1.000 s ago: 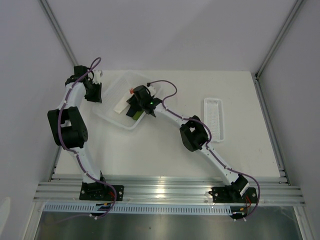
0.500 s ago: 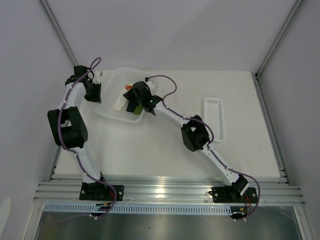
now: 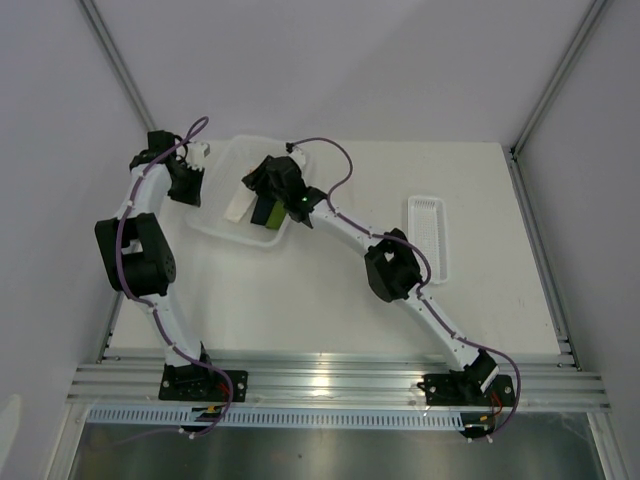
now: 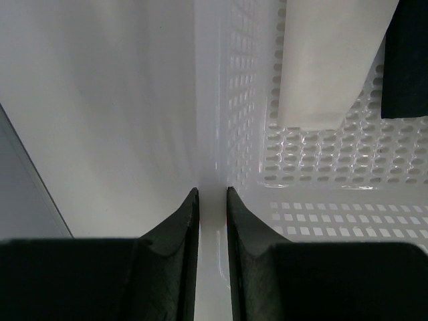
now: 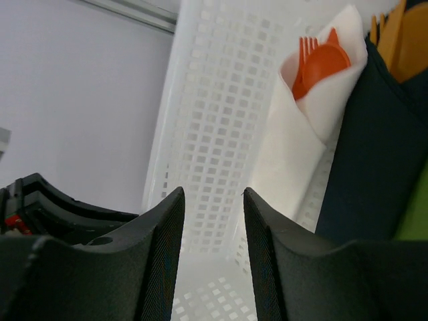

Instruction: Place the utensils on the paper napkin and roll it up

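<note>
So my right claw (image 5: 212,192) is hanging partly open over the perforated white plastic bin (image 5: 214,114). One soft paper napkin (image 5: 294,140), rolled into a cone, lies inside it at upper right, with one glossy orange fork (image 5: 305,47) and one spoon (image 5: 322,67) poking out. Meanwhile my left claw (image 4: 212,192) is pinching the bin's smooth wall.

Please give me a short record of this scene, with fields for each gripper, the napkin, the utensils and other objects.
left gripper: shut on the rim of the perforated white bin
right gripper: open, empty, over the bin
paper napkin: rolled, lying in the bin
utensils: orange fork and spoon, heads showing from the roll
dark bundle: beside the roll, tan tips
ribbed tray: on the table, apart from the bin
</note>
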Robot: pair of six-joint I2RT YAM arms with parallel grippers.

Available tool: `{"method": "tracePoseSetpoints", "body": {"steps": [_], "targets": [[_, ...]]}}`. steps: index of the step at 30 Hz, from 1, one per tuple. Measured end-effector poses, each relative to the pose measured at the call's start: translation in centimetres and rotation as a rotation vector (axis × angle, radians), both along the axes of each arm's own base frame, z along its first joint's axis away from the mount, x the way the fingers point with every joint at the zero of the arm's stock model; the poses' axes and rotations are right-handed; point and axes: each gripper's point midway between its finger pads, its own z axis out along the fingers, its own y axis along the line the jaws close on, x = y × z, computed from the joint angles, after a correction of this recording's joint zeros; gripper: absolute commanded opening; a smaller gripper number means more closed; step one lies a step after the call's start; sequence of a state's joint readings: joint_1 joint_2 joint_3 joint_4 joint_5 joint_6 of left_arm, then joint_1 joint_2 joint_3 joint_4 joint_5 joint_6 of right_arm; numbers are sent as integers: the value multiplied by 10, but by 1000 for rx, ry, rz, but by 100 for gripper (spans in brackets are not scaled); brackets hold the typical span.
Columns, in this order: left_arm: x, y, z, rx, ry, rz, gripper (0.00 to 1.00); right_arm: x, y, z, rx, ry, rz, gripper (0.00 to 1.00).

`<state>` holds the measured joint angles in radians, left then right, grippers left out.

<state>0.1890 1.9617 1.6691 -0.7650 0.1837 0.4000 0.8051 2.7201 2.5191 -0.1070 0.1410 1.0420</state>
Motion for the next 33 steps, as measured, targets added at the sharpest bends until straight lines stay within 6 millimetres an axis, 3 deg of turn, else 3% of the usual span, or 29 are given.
{"method": "tracePoseSetpoints", "body": {"steps": [6,12,13,14,17,23,24,27,30,33], "targets": [[4,7,4,61,-2,-78,1,10,-12,40,-8,-104,25,45],[12,17,1,115,3,-106,4,23,-38,88,-2,-206,23,45],[13,17,2,120,4,-108,8,26,-42,93,-2,-218,22,45],[15,18,3,123,1,-111,22,29,-47,99,-5,-231,21,45],[17,21,3,142,0,-115,48,36,-60,112,-27,-272,20,50],[21,26,14,165,-15,-107,73,55,-97,131,-101,-334,9,76],[22,26,18,166,-22,-106,75,57,-104,133,-120,-335,7,85],[29,26,34,166,-56,-98,81,64,-139,140,-206,-344,-5,99],[35,26,51,158,-98,-81,85,71,-191,149,-306,-332,-44,100],[29,23,68,146,-117,-54,86,80,-268,161,-384,-287,-132,99]]}}
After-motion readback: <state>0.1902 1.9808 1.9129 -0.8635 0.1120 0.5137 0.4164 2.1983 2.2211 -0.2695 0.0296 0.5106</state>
